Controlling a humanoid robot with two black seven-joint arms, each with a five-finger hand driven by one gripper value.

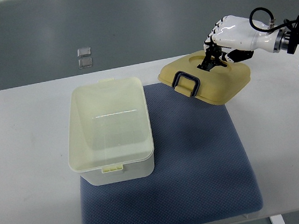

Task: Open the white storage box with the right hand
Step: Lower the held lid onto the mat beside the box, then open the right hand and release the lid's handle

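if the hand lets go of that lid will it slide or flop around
The lid looks like stiff moulded plastic, so it probably won't flop. It seems thin and likely light. Held tilted in the air by the right hand, it could fall and slide when the hand lets go.

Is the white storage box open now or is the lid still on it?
Open. The box shows its bare interior; the lid is apart from it, held in the air by the right hand.

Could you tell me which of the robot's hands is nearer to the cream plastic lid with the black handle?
The right hand: it is carrying the cream plastic lid, fingers in its top recess. The left hand is not in view.
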